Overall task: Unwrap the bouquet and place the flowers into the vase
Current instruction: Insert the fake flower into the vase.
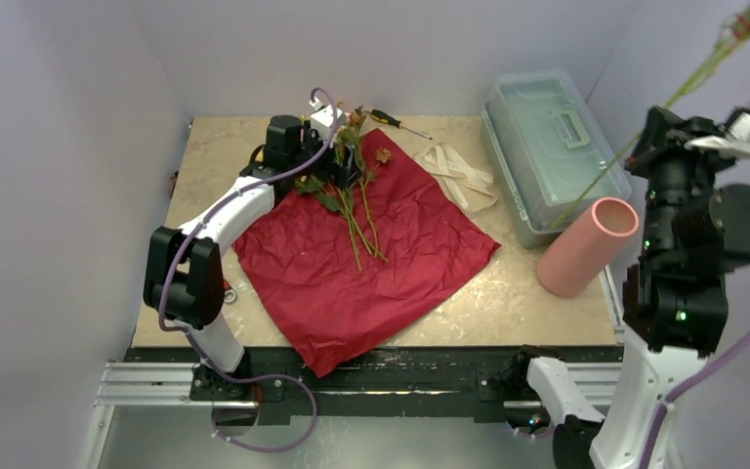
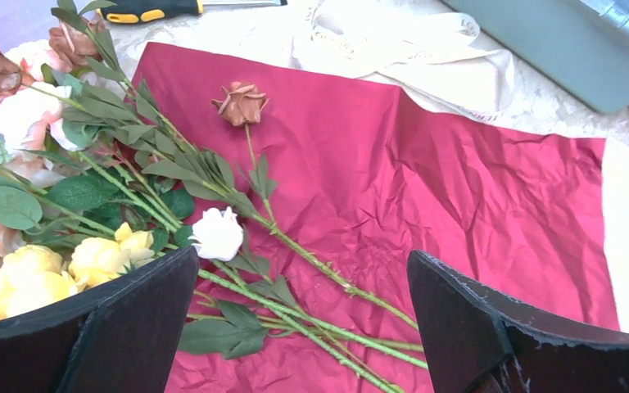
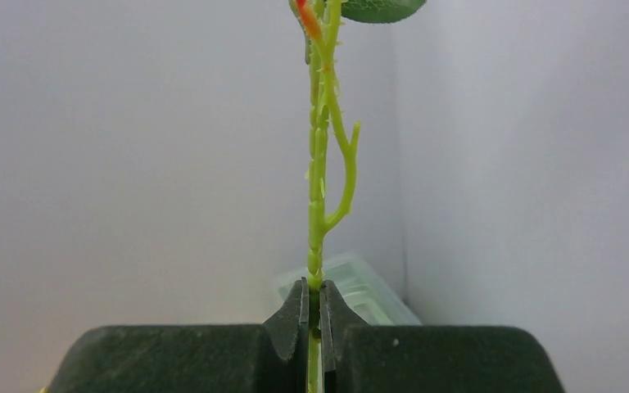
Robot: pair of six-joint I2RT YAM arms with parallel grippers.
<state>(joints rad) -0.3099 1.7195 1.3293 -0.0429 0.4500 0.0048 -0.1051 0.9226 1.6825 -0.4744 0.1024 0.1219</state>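
Top external view, item one: flowers, artificial, lying loose on the 11 o'clock part of a flat sheet of dark red crinkled paper. Thin green stems are fanned toward 5 o'clock; the heads are largely masked by the left arm. The left wrist view supplies what is masked: cream, yellow and brownish-orange rose heads, matte leaves, one small white bud. Heads at 9 o'clock are cut off by the frame edge. Left gripper: released, black fingers spread wide above the stems, nothing between them.

Item two: single stem, pale green, knobbly, with a side shoot, clamped by the right gripper high at the table's 3 o'clock side. Its bloom is cropped in the right wrist view and blurred in the top external view. Its lower tip is seen just beside the mouth of the vase; whether it is inside cannot be told.

Vase: salmon-pink matte cylinder at the 3 o'clock edge of the beige mottled table. Clear greenish lidded plastic box at 1 o'clock. Cream ribbon, loose, between paper and box. Screwdriver, black-and-yellow handle, at 12 o'clock.
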